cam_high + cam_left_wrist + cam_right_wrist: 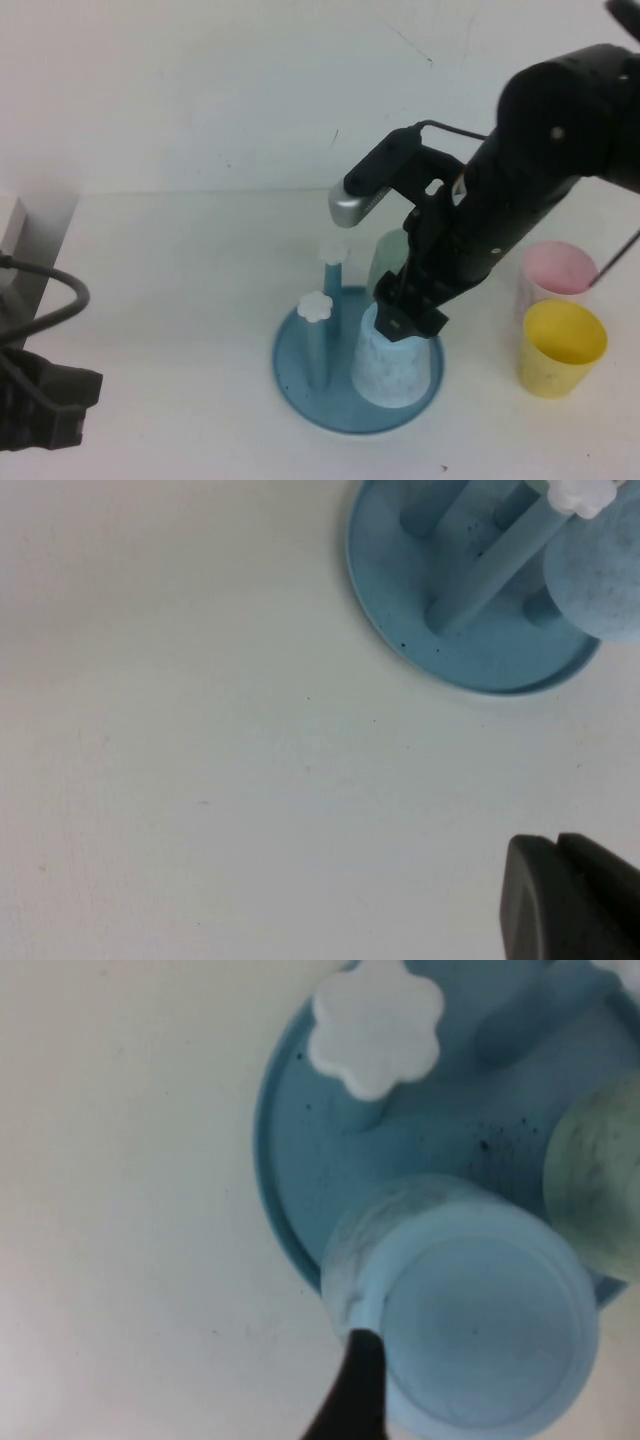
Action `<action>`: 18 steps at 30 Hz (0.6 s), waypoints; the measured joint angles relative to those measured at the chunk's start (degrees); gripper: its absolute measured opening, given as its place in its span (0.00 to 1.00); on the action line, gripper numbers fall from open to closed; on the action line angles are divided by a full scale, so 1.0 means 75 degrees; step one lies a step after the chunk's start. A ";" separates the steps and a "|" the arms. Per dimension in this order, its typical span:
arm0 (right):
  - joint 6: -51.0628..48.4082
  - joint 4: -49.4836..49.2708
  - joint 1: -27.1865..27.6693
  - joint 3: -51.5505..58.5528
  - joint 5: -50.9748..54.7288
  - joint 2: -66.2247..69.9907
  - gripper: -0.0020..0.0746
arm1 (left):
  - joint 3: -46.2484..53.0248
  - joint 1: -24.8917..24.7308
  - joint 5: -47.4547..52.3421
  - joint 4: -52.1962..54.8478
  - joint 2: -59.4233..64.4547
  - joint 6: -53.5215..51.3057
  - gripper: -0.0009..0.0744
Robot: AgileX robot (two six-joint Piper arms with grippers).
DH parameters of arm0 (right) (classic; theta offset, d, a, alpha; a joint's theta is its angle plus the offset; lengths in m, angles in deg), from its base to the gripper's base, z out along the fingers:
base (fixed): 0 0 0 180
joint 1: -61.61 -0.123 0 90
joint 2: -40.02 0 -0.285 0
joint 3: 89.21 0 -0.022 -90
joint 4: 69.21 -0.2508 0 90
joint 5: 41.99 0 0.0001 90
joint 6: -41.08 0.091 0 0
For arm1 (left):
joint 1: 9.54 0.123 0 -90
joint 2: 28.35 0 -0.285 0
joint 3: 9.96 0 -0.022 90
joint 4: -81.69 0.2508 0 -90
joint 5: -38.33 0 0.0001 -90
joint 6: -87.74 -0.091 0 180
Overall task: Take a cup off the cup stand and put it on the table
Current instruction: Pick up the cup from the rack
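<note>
The light blue speckled cup stands upside down on a peg at the front right of the round blue cup stand. My right gripper is directly on top of the cup, at its upturned base. Two bare pegs with white flower caps stand to the cup's left. A pale green cup sits on a back peg, partly hidden by the right arm. My left gripper is parked at the near left over the white table, shut and empty.
A pink cup and a yellow cup stand upright on the table to the right of the stand. A grey box sits at the far left edge. Bare tabletop lies between the stand and the left gripper.
</note>
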State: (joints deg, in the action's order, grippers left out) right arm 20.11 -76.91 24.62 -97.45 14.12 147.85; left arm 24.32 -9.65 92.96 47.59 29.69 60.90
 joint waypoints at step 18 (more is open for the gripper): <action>0.0723 -0.0120 0.0000 -0.0424 0.0246 0.0968 0.90 | 0.0000 0.0000 0.0004 -0.0102 0.0000 0.0000 0.01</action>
State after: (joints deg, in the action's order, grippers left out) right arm 25.54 -77.80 24.62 -100.63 15.96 155.11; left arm 24.32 -9.65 92.99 46.83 29.69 60.90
